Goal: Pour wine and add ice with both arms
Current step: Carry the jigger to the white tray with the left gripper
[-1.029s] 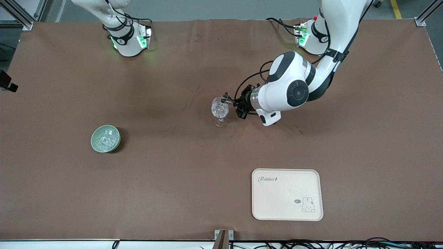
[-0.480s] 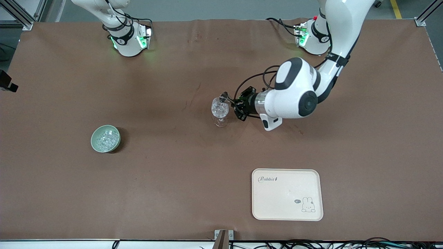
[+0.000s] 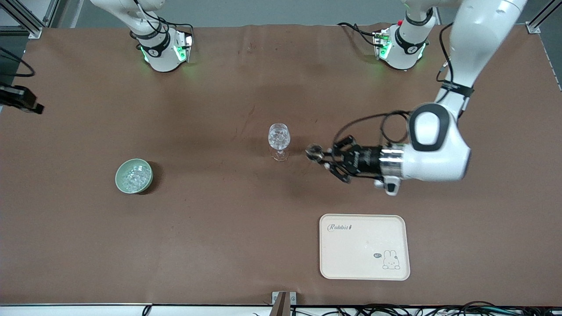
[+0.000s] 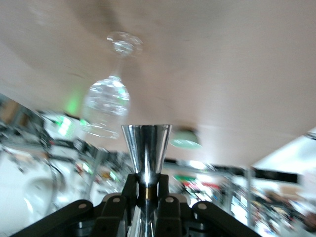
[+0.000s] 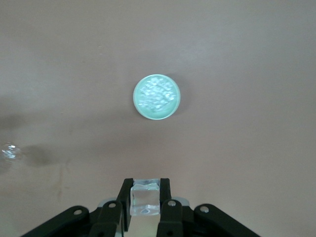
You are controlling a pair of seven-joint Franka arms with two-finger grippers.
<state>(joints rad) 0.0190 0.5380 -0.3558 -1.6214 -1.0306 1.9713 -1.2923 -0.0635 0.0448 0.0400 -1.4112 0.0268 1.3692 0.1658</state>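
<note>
A clear stemmed glass (image 3: 279, 137) stands mid-table with clear chunks in its bowl; it also shows in the left wrist view (image 4: 106, 103). My left gripper (image 3: 324, 156) hangs well above the table beside the glass, toward the left arm's end, shut on the stem of a small metal cup (image 3: 313, 152) (image 4: 146, 143). My right gripper (image 5: 145, 185) is high over the pale green bowl (image 5: 137, 101), shut on one ice cube (image 5: 144, 200). The bowl (image 3: 119, 173) holds several pieces of ice (image 3: 134, 177). Wine is out of view.
A cream tray (image 3: 364, 263) with a rabbit print lies near the front edge, toward the left arm's end. The glass shows small at the edge of the right wrist view (image 5: 11, 150). A black part with a cable juts in at the front view's edge (image 3: 19, 98).
The left arm has drawn the metal cup away from the glass's rim, toward its own end of the table and higher. The black part at the edge has shifted.
</note>
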